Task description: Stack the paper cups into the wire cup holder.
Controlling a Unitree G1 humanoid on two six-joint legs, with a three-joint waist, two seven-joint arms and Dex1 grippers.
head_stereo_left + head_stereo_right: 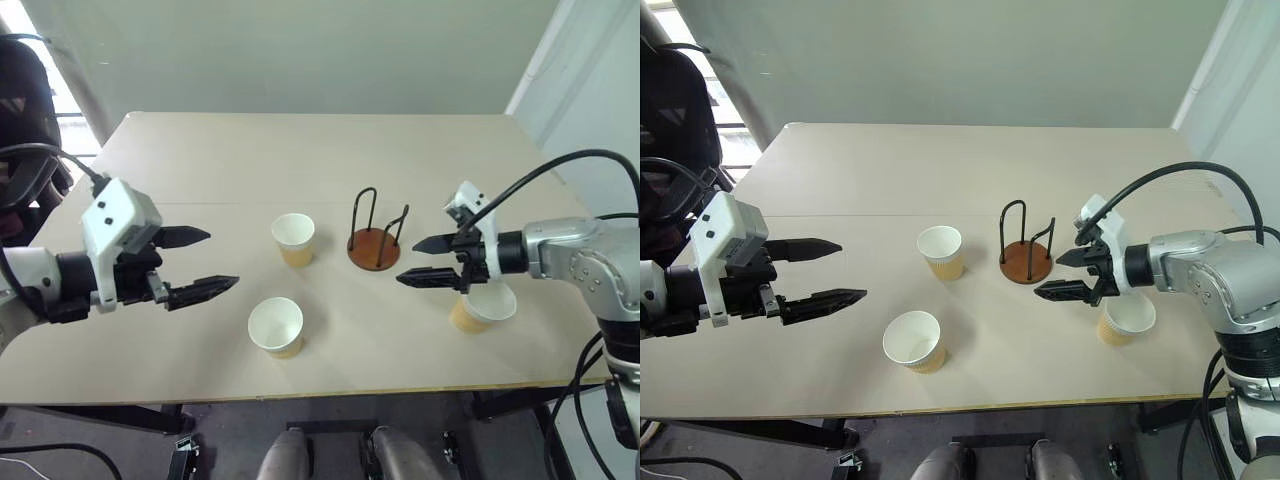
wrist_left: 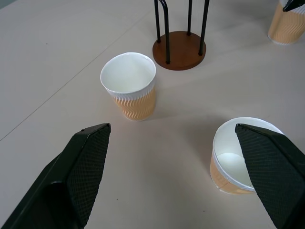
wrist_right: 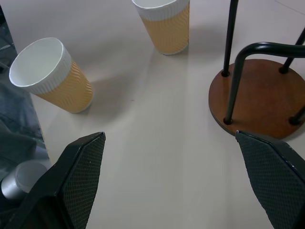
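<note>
Left eye view: we are holding the left claw (image 1: 203, 262) and right claw (image 1: 422, 262) apart, both empty. We are risking tipping the right cup (image 1: 483, 307), sitting just under that claw, beside the wire holder (image 1: 374, 247).

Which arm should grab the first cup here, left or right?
Probably right. The right gripper is open, empty, and hovers just beside the cup at the table's right, with the wire cup holder close by. The left gripper, also open, is nearer to the two middle cups.
</note>
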